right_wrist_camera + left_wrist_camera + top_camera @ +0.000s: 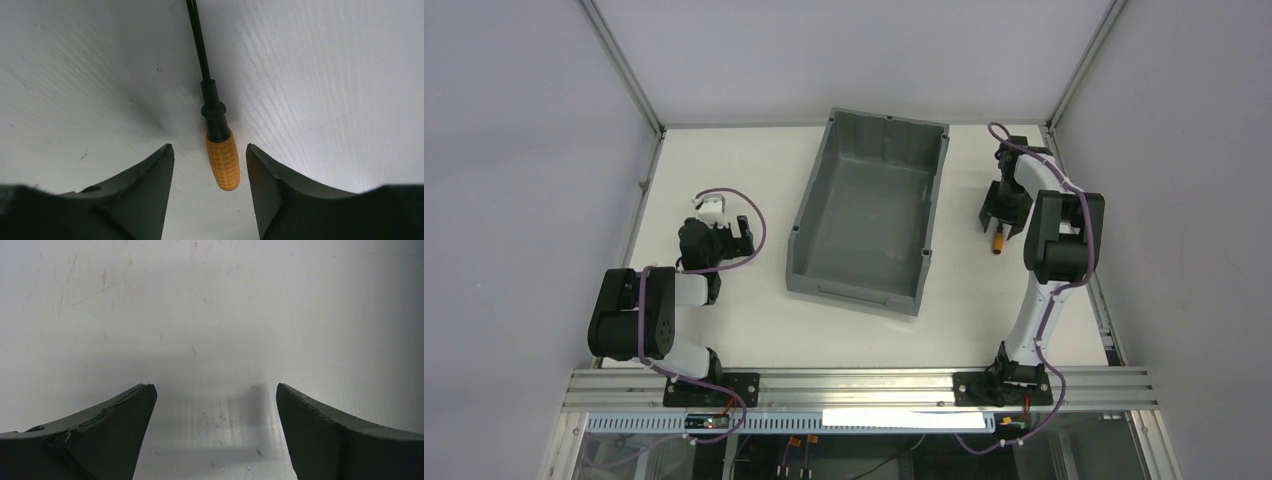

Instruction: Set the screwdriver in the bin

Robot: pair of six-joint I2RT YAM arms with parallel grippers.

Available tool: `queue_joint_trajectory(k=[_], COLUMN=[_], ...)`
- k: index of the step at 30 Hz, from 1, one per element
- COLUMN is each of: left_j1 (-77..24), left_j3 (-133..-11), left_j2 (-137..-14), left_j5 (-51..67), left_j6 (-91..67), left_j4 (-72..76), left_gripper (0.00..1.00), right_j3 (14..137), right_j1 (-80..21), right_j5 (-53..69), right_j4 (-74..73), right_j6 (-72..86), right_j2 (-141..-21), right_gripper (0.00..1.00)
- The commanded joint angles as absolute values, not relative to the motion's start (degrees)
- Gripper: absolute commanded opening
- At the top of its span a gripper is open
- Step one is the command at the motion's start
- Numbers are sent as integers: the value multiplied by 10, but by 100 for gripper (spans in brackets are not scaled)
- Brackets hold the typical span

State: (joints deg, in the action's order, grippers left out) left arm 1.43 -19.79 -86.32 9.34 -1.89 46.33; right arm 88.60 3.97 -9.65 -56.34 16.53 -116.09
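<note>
The screwdriver [222, 159] lies flat on the white table to the right of the bin, with its orange handle toward the wrist camera and its thin black shaft pointing away. In the top view only its orange handle [998, 242] shows under the right arm. My right gripper [210, 152] is open, its fingers on either side of the handle with gaps on both sides. The dark grey bin [867, 210] stands empty in the middle of the table. My left gripper [215, 390] is open and empty over bare table, left of the bin [742, 230].
The metal frame posts and grey walls enclose the table [754, 330] at the back and sides. The aluminium rail [854, 385] with the arm bases runs along the near edge. The right arm's elbow [1064, 235] hangs over the table's right side.
</note>
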Motion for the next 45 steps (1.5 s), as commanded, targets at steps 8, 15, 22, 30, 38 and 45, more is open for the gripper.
queue_joint_trajectory(k=[8,15,22,30,38,45], left_j1=[9,9,9,9,9,9], left_j3=[-208,-209,-208,-208,-208,-208], left_j2=[-863,-863,-863,-863,-863,-862], left_j5=[98,98,98,98,97,98], left_j6=[-11,-11,-11,-11,-11,-11], left_j4=[481,481,481,481,481,481], left_gripper=[99,99,99,99,99,99], right_j3=[811,835,939,1097,1022,1007], right_j1=[61,62,19,-209,-386,-398], right_j5=[-53,-35,-57,-154,-205,-164], right_j4=[-505,-531,-592,-617,-477,-484], right_j6=[159,148,201,287,331,376], right_j2=[-1145,-1082,-927,-854,-895,-1021], right_gripper=[25,0,0,0,0,0])
